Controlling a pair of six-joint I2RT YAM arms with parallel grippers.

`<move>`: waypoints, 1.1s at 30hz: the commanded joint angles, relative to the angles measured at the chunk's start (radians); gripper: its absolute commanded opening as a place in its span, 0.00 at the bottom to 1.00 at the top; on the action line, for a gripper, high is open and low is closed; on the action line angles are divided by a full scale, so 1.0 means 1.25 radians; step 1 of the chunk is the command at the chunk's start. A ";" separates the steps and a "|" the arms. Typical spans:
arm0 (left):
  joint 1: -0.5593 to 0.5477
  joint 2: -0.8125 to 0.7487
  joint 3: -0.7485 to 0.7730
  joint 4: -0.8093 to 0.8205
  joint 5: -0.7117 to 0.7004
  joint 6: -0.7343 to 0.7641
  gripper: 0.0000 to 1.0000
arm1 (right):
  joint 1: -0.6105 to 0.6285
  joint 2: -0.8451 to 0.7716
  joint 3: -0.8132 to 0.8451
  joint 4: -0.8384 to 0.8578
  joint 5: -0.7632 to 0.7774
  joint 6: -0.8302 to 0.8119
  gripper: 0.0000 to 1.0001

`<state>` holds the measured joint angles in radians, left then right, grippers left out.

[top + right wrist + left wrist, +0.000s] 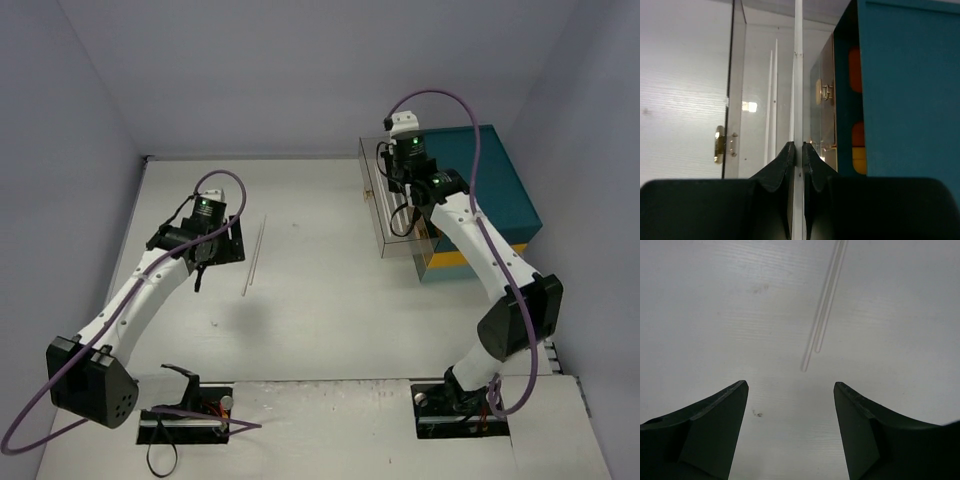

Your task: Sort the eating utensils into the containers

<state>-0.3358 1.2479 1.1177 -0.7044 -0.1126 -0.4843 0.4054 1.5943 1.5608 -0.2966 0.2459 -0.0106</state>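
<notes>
Two clear, finger-slim eating utensils [253, 258] lie side by side on the white table; in the left wrist view their near ends [812, 347] rest just ahead of my left gripper [790, 385]. That gripper [200, 272] hovers to their left, open and holding nothing. My right gripper [800, 145] is shut on a slim white eating utensil over the see-through container [392, 205]. Pale slim pieces [772, 100] show inside the container. In the top view the right gripper [405, 222] is at the container's far end.
A large teal chest with a yellow band [490, 195] stands to the right of the clear container, touching it. Brass fittings [720, 145] sit on the container's wall. The grey walls close in the table on the left, back and right.
</notes>
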 commanded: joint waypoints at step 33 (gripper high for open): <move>0.005 0.314 -0.044 0.123 0.192 0.181 0.43 | -0.018 -0.315 -0.075 0.029 -0.016 -0.010 0.59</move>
<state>-0.3176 1.6281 1.0649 -0.5819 0.1102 -0.2680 0.3866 1.2277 1.4835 -0.3009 0.2195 -0.0273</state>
